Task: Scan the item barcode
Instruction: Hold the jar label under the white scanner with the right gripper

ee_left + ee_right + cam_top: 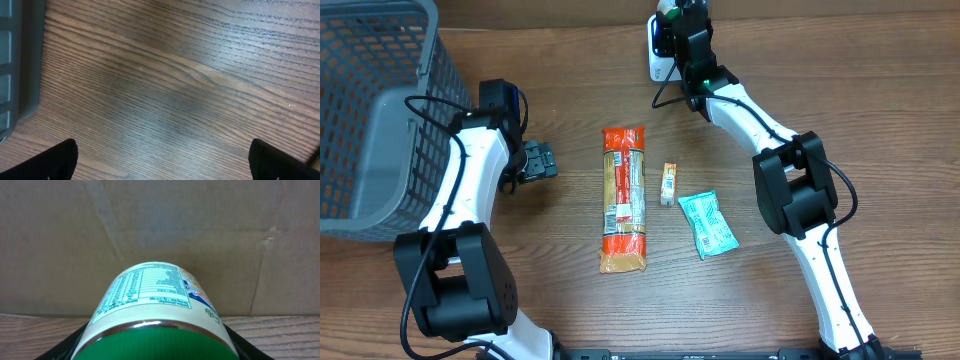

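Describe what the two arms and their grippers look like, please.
The left arm and right arm match: white links, bulky black joint housings, thin black cables looping alongside. The left gripper and right gripper are black.

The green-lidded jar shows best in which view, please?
The right wrist view: the jar sits close, label and lid plain. Overhead, the right arm hides most of it; the left wrist view shows none.

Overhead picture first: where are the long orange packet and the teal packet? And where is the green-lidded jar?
long orange packet (623, 200), overhead view, middle of its pale label.
teal packet (707, 224), overhead view, its middle.
green-lidded jar (150, 294), right wrist view, printed label on its side.
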Controlling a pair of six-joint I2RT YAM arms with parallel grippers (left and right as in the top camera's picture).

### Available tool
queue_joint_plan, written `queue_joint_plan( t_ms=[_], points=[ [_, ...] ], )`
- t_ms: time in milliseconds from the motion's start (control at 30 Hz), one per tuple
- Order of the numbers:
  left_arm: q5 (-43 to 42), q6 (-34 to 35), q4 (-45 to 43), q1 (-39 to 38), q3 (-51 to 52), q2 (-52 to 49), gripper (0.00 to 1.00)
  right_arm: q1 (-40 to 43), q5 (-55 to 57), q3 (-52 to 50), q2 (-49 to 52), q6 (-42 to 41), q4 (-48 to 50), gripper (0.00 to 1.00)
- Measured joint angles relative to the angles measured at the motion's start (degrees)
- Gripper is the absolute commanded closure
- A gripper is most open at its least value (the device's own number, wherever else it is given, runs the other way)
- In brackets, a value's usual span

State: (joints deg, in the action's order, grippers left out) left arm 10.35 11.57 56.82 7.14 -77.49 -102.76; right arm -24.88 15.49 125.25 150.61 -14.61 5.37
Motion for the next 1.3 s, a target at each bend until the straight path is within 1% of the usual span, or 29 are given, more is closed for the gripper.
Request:
queue_joint_plan(
  t_ms=[367,967,1167,1233,1300],
  points=[
    [0.00,0.00,0.00,0.00,0.00,0.00,0.00,0.00,0.00,0.00,0.00,-1.88,-0.57,0.96],
    [0.02,0.00,0.00,0.00,0.00,0.00,0.00,-0.02,0.02,0.00,0.00,-1.92,-0.52,0.96],
    [0.02,0.00,0.00,0.00,0.00,0.00,0.00,0.00,0.07,0.00,-0.33,-0.52,1.14,0.96],
    [0.02,0.00,0.00,0.00,0.00,0.00,0.00,0.00,0.02,-0.02,-1.31,-0.09,-1.33,0.96],
    [0.00,0.00,-0.02,0.00,0.00,0.00,0.00,0.00,-0.04,-0.09,-3.50,0.17,-6.88,0.96]
  ],
)
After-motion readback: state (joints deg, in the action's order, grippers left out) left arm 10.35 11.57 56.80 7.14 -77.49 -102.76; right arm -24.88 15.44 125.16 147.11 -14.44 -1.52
